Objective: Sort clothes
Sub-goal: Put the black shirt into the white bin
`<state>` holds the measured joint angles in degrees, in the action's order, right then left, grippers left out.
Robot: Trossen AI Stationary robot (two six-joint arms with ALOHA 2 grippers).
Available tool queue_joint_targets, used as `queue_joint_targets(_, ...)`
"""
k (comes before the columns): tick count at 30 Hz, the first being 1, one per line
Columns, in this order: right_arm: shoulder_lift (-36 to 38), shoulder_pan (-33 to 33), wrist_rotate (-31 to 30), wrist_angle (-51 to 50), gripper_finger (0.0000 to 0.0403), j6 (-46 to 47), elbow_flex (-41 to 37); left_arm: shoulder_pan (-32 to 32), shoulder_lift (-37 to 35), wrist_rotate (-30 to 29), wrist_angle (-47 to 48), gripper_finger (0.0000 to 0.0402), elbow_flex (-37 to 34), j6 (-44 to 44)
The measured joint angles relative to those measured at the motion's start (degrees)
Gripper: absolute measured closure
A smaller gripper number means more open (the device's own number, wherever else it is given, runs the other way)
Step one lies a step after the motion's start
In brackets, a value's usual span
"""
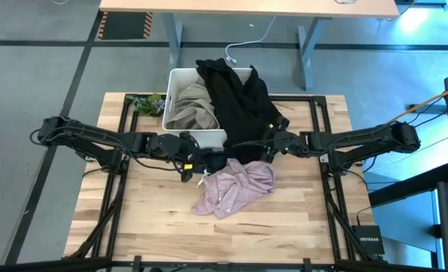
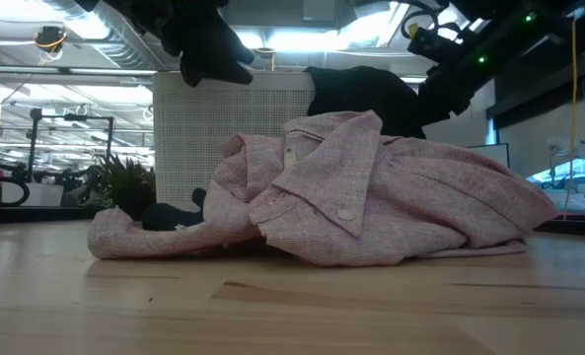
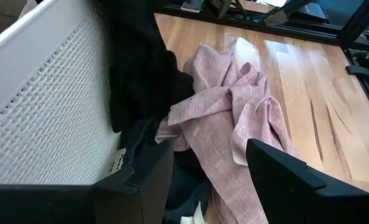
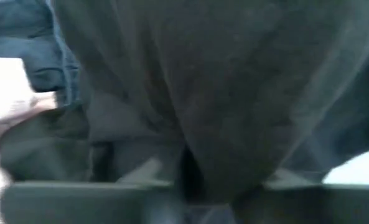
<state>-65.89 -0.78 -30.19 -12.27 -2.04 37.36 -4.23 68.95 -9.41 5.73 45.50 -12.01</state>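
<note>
A white bin (image 1: 180,76) stands at the table's far middle with a beige-khaki garment (image 1: 190,106) inside. A black garment (image 1: 239,98) drapes over the bin's right wall and down to the table. A light pink garment (image 1: 235,187) lies crumpled on the table in front of the bin. A small dark blue-grey garment (image 1: 213,160) lies between the two, at the bin's near wall. My left gripper (image 1: 187,160) is open just left of it and raised off the table (image 2: 213,59). My right gripper (image 1: 273,143) is still closing on the black garment. The dark olive garment does not show. My right gripper is closing around a bunched fold of the black garment (image 4: 190,155) with its two fingers, coming in from the table's right. The cloth fills the wrist view and runs on over the bin's rim; which layers it has cannot be told.
A small green plant (image 1: 145,103) stands left of the bin. Dark frame rails (image 1: 118,166) run along the table's left and right sides. Bare wood (image 1: 224,242) lies between the pink garment and the near edge.
</note>
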Motion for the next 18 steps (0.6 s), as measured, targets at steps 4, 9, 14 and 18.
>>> queue_joint_targets(4, 0.59, 0.08, -3.89, -0.19, 0.0385, -2.13, 0.14, 0.00, 0.00, 0.00, 0.17, 0.0204, -0.02, 0.00)
queue_joint_targets(9, 3.80, 0.07, -12.43, -6.37, 0.0373, -2.09, 4.28, 0.00, 0.00, 0.00, 0.29, 0.0204, -0.02, 0.00)
queue_joint_targets(14, 5.77, 0.00, -14.31, -10.26, 0.0394, -6.34, 14.31, 0.00, 0.00, 0.00, 0.51, 0.0204, -0.02, 0.00)
queue_joint_targets(18, 5.17, -0.01, -14.29, -6.92, 0.0384, -13.50, 23.69, 0.00, 0.00, -0.02, 0.54, 0.0204, -0.02, 0.00)
